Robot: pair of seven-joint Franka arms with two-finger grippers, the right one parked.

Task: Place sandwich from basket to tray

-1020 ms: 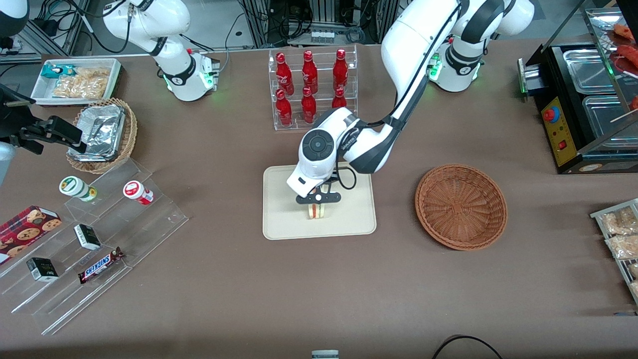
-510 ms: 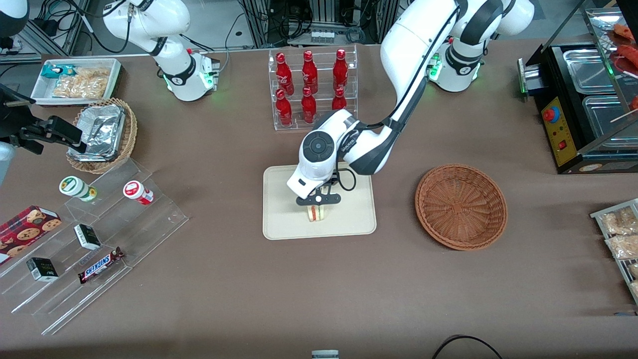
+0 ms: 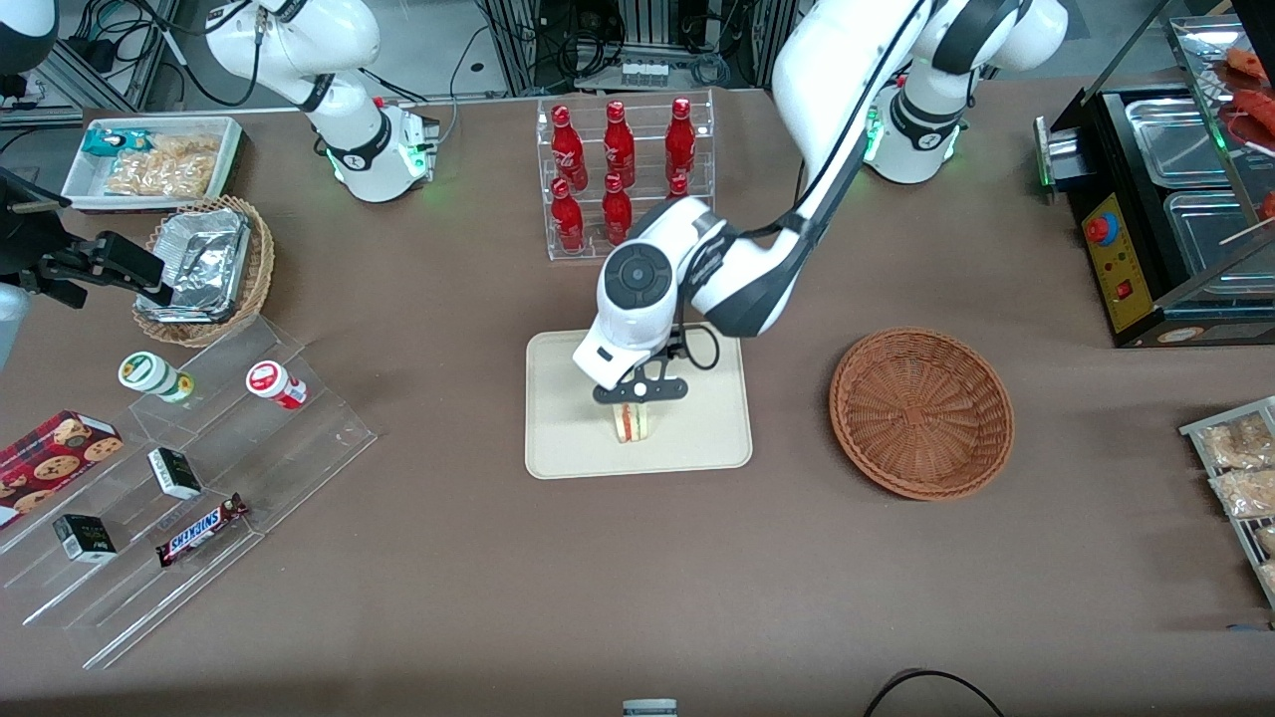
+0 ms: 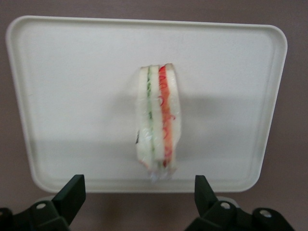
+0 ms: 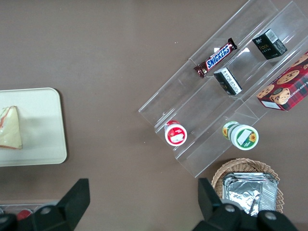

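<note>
The sandwich [image 3: 632, 423] stands on edge on the tray [image 3: 568, 438]; the gripper [image 3: 638, 390], fingers spread, hangs directly above it; the basket [image 3: 921, 411] sits beside the tray, toward the working arm's end.

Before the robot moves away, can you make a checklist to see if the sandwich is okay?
1. Sandwich on the tray: ok.
2. Claw open, fingers apart on either side of the sandwich, not touching it: ok.
3. Sandwich inside the tray's rim, not hanging over: ok.
4. Basket has no sandwich in it: ok.
5. Claw above the sandwich with room to lift: ok.
</note>
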